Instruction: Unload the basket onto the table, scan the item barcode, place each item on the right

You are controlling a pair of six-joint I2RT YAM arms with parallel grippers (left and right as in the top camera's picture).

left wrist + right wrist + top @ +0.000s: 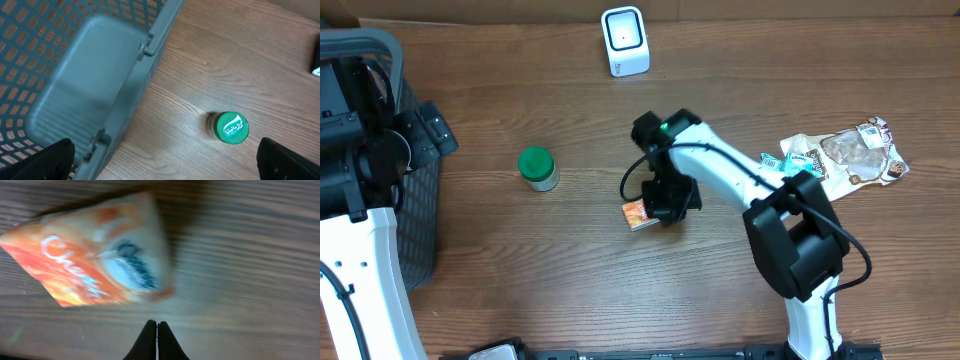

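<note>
Well, the grey basket (75,75) sits under the left claw (165,155), off to one side, and that claw's fingers are spread wide (nothing between them). The white scanner (624,40) stands well apart from the right claw (157,327). The green-lidded jar (231,128) stands below the left claw, beside the basket. The orange packet (100,265) lies flat just past the right claw's tips, which are pressed together on nothing.

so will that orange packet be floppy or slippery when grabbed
Probably floppy: the orange packet looks like a thin pouch lying flat on the table, so it may sag from one edge. Its glossy film could slip. It seems light, so a nudge from the right gripper would likely slide it.
</note>
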